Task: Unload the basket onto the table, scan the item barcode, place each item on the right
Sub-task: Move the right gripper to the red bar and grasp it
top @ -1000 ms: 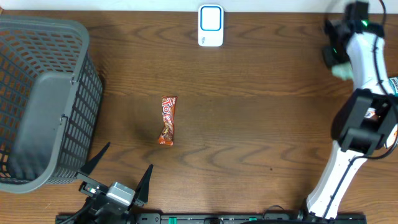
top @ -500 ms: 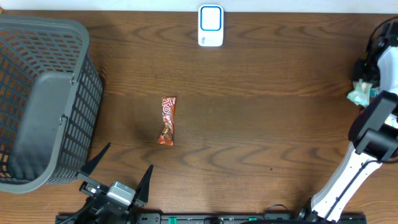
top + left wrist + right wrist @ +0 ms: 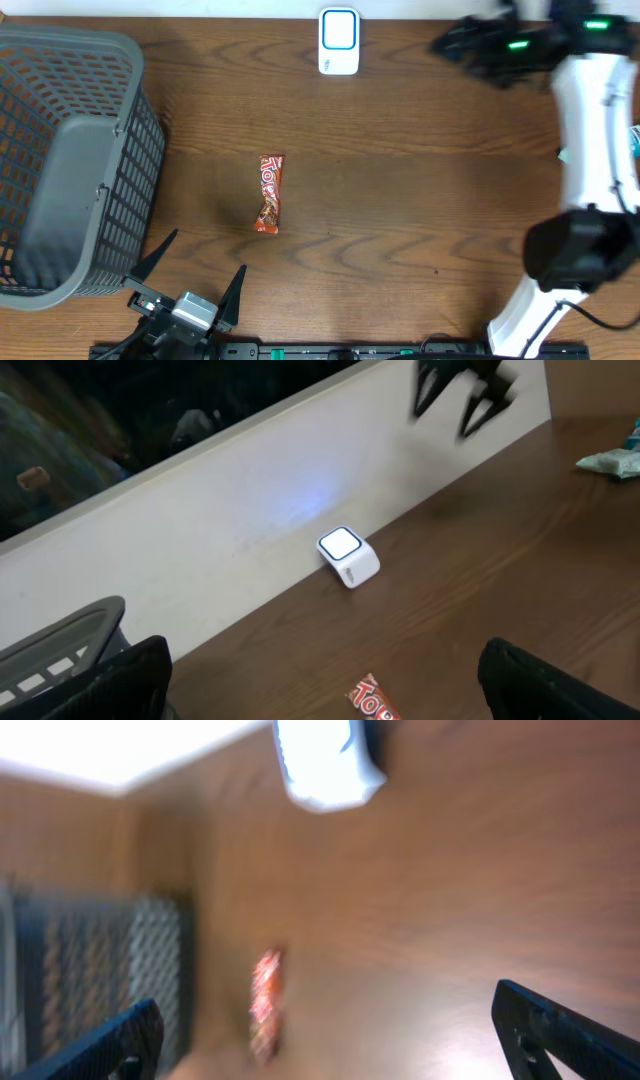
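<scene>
Left pincer (image 3: 209,250) apart, desk (image 3: 420,200) front edge | candy bar (image 3: 270,193) just beyond, long axis front-to-back | right pincer (image 3: 452,45) apart, farther

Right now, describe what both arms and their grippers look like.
The right arm has white, rounded links with a bulky black joint and a green light near the wrist. The right gripper is black with tapered fingers. The left gripper is also black, with two pointed fingers.
</scene>
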`<action>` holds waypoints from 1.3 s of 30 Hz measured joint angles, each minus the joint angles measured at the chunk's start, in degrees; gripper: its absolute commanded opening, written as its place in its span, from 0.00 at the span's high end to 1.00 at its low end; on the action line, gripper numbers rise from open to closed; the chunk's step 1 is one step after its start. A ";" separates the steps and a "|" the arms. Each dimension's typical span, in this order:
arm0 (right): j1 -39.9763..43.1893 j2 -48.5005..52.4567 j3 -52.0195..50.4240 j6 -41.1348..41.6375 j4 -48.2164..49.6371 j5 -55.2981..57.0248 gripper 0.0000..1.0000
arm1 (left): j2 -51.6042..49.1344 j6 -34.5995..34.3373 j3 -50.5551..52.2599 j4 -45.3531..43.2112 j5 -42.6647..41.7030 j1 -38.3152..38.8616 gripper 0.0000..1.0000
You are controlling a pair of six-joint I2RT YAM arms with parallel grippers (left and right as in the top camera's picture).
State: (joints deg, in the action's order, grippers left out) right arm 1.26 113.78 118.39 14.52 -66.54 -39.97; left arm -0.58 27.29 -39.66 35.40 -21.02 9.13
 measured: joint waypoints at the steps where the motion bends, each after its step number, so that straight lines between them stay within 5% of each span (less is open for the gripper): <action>1: -3.23 0.66 -1.27 0.61 0.50 -0.68 0.01 | 0.00 0.00 0.00 0.04 0.00 0.00 0.02; 9: -31.32 6.32 -11.30 2.84 10.62 8.13 0.01 | 0.00 0.00 0.00 0.02 0.00 0.00 0.02; 19: -52.70 17.86 -12.00 12.76 18.45 44.61 0.03 | 0.00 0.00 0.00 0.02 0.00 0.00 0.02; 21: -54.23 19.69 -12.09 14.27 18.43 47.12 0.16 | 0.00 0.00 0.00 0.00 0.00 0.00 0.02; 24: -55.58 20.61 -12.00 16.13 18.38 49.53 0.67 | 0.00 0.00 0.00 0.04 0.04 0.00 0.02; 27: -55.91 20.61 -12.00 16.74 17.00 51.32 0.97 | 0.00 0.00 0.00 0.04 0.02 0.00 0.02; 34: -55.12 20.52 -11.74 19.06 11.47 52.61 0.99 | 0.00 0.00 0.00 0.02 0.02 0.00 0.02; 39: -47.98 18.93 -11.63 13.55 7.58 35.36 0.99 | 0.00 0.00 0.00 0.00 0.02 0.00 0.02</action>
State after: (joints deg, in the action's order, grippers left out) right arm -46.72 132.70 106.76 28.08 -58.96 -4.60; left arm -0.58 27.29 -39.66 35.40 -20.99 9.13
